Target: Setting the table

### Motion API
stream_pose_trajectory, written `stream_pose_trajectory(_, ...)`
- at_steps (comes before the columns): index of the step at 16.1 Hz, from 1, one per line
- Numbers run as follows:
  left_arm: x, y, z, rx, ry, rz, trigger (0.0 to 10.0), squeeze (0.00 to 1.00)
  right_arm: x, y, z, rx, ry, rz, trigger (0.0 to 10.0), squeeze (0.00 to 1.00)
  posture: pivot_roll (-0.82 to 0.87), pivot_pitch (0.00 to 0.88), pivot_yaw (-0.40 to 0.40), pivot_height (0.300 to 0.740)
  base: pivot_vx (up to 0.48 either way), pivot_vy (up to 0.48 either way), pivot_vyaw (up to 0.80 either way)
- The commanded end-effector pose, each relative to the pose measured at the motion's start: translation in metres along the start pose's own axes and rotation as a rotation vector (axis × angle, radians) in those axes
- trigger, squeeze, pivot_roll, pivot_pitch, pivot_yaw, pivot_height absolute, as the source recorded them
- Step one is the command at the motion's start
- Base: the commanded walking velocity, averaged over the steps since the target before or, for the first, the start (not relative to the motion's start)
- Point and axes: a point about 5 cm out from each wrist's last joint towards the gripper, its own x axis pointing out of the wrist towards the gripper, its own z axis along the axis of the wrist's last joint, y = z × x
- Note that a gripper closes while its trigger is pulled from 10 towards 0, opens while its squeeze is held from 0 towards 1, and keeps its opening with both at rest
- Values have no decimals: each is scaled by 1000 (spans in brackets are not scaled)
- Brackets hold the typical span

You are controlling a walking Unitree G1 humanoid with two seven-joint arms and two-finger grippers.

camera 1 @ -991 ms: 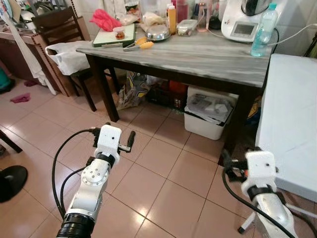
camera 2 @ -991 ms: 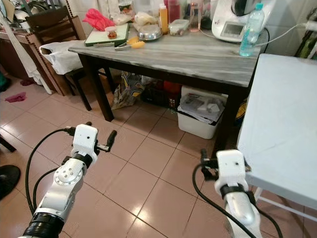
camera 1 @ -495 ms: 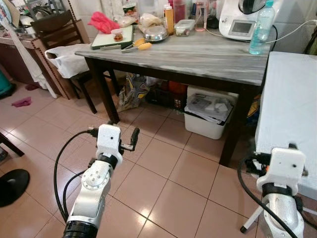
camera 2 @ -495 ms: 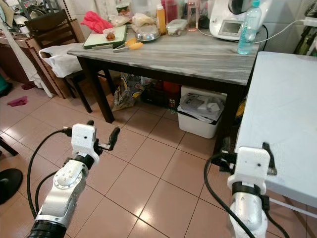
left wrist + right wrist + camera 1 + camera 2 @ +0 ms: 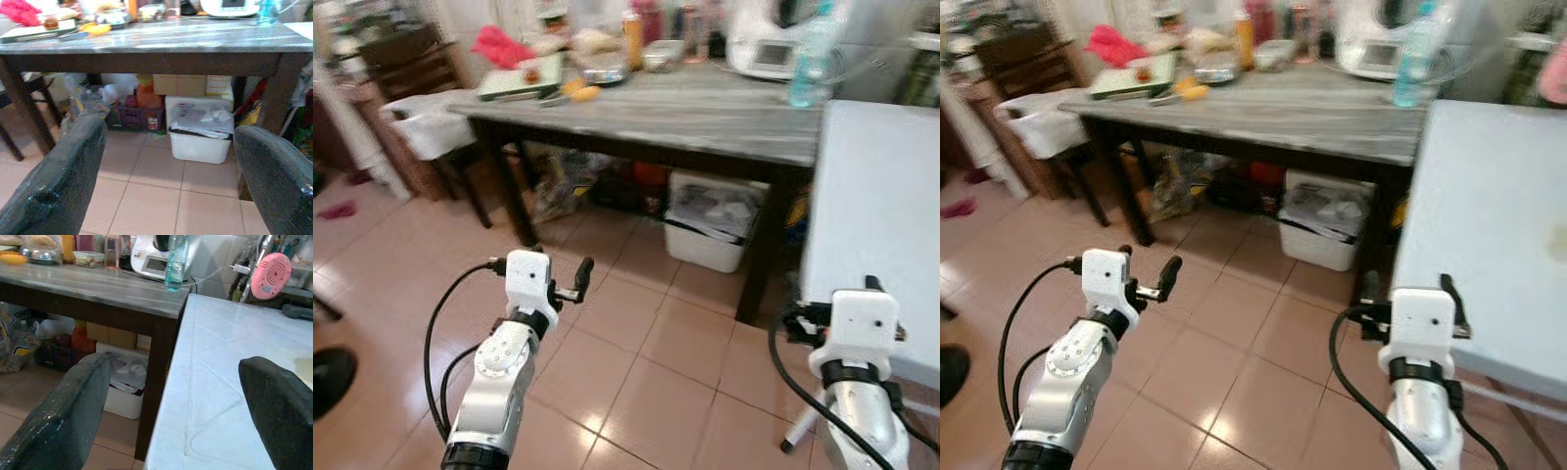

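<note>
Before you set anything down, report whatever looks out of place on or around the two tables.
A yellowish stain marks the pale blue-white table. A pink cloth lies loose on the tiled floor. The grey wood-grain table is cluttered along its far edge. Both grippers, left and right, are open and empty.

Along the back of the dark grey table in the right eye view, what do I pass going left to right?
Pink cloth → green cutting board → round metal bowl → orange sauce bottle → white kitchen appliance with a screen → clear blue water bottle.
</note>
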Motion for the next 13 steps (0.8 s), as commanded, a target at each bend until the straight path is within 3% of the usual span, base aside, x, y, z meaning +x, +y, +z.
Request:
stream_pose_trajectory(1,2,7,5,18,-2,32,10000,0,3,4,-1,6,10,21,10000,0,-187,0,102,740,0,0,-788)
stream_pose_trajectory(2,3,8,6,28,-4,42,10000,0,5,6,-1,14,5,35,10000,0,-182,0,103,740,0,0,-800)
stream_pose_trajectory(7,3,6,6,36,-2,62,10000,0,19,6,5,-10,-27,54,10000,0,-179,0,97,740,0,0,0)
stream_pose_trajectory(13,1,10,5,55,-7,133,10000,0,31,15,10,-23,-51,124,10000,0,-151,0,62,740,0,0,767)
